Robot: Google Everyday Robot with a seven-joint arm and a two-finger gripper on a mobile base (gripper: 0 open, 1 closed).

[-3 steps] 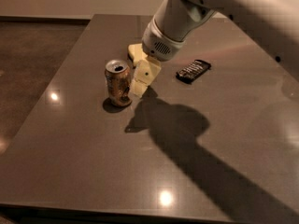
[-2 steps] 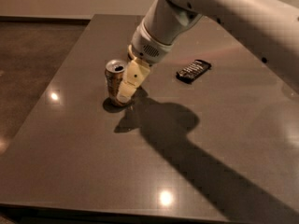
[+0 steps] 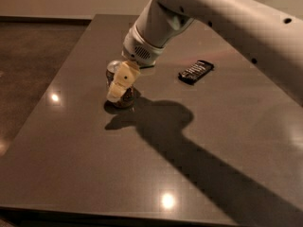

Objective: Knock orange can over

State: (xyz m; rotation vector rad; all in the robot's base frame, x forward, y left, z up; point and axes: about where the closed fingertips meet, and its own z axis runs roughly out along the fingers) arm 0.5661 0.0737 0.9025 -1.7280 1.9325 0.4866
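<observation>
The orange can [image 3: 113, 68] stands on the dark grey table [image 3: 94, 164], left of centre. Only its silver top rim and a strip of its brown body near the base show. My gripper [image 3: 119, 85] is cream-coloured and hangs from the white arm [image 3: 156, 27]. Its open fingers are around the can, one in front of it and one behind, and cover most of the body. The can looks upright or only slightly tilted.
A flat black wrapped bar [image 3: 195, 71] lies to the right of the can. The arm casts a long shadow [image 3: 189, 145] across the table toward the front right. The table's left edge [image 3: 42, 108] borders a brown floor.
My gripper has moved left and slightly down, from beside the can's right side to around it. The can has stayed in about the same spot.
</observation>
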